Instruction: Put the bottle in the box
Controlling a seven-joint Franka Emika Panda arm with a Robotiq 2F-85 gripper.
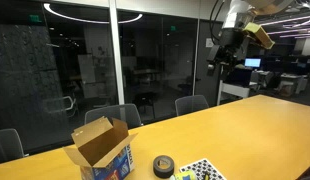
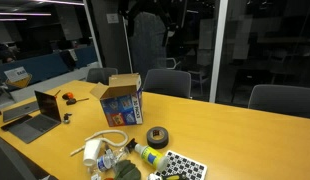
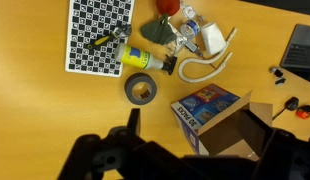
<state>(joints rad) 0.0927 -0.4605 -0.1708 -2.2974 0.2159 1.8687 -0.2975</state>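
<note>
The bottle [image 3: 135,57], with a yellow label, lies on its side on the wooden table next to a checkerboard sheet; it also shows in an exterior view [image 2: 147,153]. The open cardboard box [image 3: 220,115] stands upright with its flaps up, and shows in both exterior views [image 1: 100,148] [image 2: 122,100]. My gripper [image 3: 200,150] hangs high above the table, well apart from both. It is open and empty, with its dark fingers framing the box in the wrist view. In an exterior view the gripper [image 1: 223,62] is up near the ceiling.
A grey tape roll [image 3: 141,89] lies between bottle and box. A checkerboard sheet [image 3: 100,35], a white cable [image 3: 200,68] and small clutter lie around the bottle. A laptop [image 2: 35,112] sits at the table's end. Chairs [image 2: 165,82] line the table.
</note>
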